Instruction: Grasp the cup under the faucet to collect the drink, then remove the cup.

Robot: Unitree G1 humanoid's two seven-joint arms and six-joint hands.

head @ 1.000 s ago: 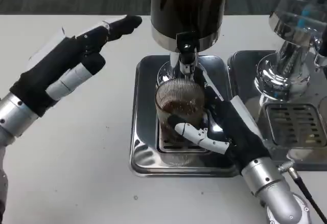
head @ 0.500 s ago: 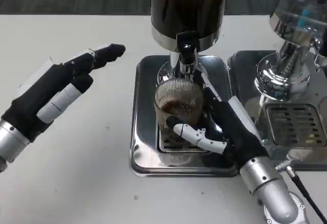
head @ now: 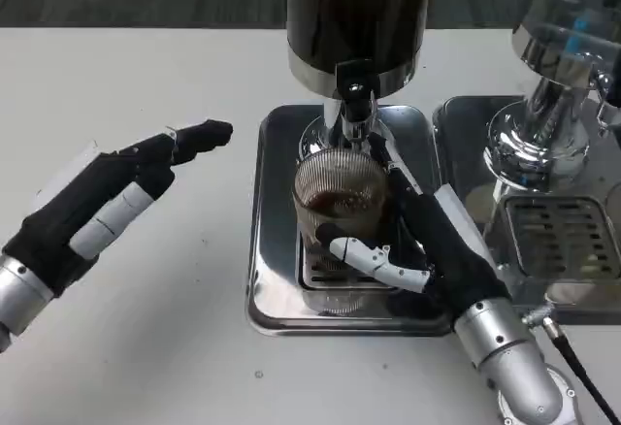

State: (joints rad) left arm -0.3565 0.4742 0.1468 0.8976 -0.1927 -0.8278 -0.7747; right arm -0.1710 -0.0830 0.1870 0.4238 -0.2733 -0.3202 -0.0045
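A ribbed clear cup [head: 339,207] with dark drink in it stands on the metal drip tray [head: 275,289], right under the faucet [head: 353,105] of the dark dispenser [head: 357,17]. My right hand [head: 427,241] grips the cup from the right, fingers wrapped round its front and back. Over the white table to the left of the tray, my left hand [head: 112,202] hovers with fingers stretched out toward the dispenser and nothing in it.
A second, shiny dispenser [head: 558,76] with its own drip tray [head: 558,241] stands at the right, close to my right forearm. A black cable [head: 582,376] runs by the lower right corner. Bare white table lies left of and in front of the tray.
My left hand has drawn back and down toward me, away from the dispenser. The right hand keeps its hold on the cup, which has more dark drink in it.
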